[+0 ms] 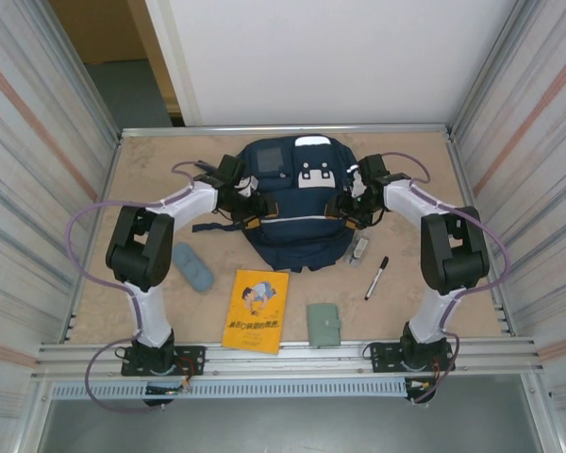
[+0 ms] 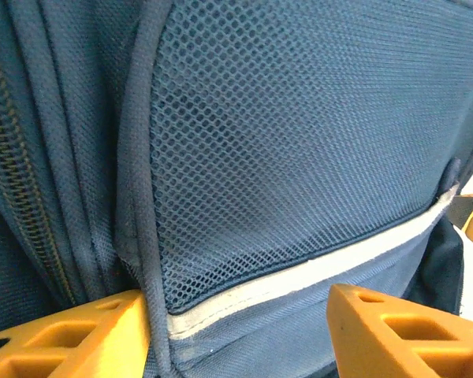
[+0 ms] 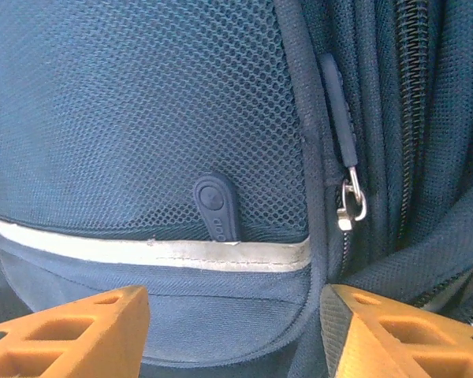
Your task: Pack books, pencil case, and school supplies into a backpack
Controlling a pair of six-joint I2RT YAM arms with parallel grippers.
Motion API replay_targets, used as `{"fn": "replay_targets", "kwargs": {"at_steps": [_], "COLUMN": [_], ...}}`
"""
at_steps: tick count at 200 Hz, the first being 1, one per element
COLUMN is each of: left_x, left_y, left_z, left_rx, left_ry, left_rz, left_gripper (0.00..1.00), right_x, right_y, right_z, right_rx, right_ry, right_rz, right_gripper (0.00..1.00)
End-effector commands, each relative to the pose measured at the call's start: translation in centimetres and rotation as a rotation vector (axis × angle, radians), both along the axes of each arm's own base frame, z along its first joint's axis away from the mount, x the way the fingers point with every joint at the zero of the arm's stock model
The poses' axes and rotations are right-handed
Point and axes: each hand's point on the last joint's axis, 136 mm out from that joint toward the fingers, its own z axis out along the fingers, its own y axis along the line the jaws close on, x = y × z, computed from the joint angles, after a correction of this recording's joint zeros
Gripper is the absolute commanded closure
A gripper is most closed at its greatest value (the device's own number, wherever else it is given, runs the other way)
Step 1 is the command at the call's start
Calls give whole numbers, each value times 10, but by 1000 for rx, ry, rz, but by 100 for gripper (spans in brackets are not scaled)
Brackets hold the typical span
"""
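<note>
The navy backpack (image 1: 292, 212) lies flat at the table's middle back. My left gripper (image 1: 249, 204) sits at its left side. In the left wrist view its orange fingers (image 2: 102, 327) are apart over a fold of mesh pocket and pale stripe (image 2: 315, 272). My right gripper (image 1: 345, 208) is at the pack's right side, its fingers (image 3: 378, 331) parted over the front pocket corner below a rubber tab (image 3: 215, 206). On the table in front lie the slate-blue pencil case (image 1: 192, 267), the yellow book (image 1: 256, 310), the grey-green booklet (image 1: 324, 324), the black marker (image 1: 376, 277) and the clear packet (image 1: 359, 249).
Metal walls close in the table on the left (image 1: 94, 198) and right (image 1: 472, 189). A rail (image 1: 283, 354) runs along the near edge between the arm bases. A metal zip pull (image 3: 351, 201) hangs beside the pack's zip lines.
</note>
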Motion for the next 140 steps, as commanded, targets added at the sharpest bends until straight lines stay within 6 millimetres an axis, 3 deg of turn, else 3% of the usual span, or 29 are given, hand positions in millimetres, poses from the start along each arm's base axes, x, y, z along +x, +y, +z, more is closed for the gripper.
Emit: {"fn": "replay_targets", "kwargs": {"at_steps": [1,18,32,77,106,140], "left_x": [3,3,3,-7,-5,0], "left_y": [-1,9,15,16,9,7], "left_z": [-5,-2,2,-3,-9,-16], "left_rx": [6,55,89,96,57,55], "left_ry": [12,-10,-24,22,43,58], "left_rz": [14,32,33,6,10,20], "left_gripper": [39,38,33,33,33,34], "right_x": [3,1,2,10,20,25], "right_y": [5,6,3,-17,-5,0], "right_z": [-2,2,10,40,27,-9], "right_rx": [6,5,-14,-134,-84,-110], "right_ry": [5,0,-12,-101,-95,-33], "right_rz": [31,34,29,11,45,56], "right_gripper": [40,33,33,33,35,39]}}
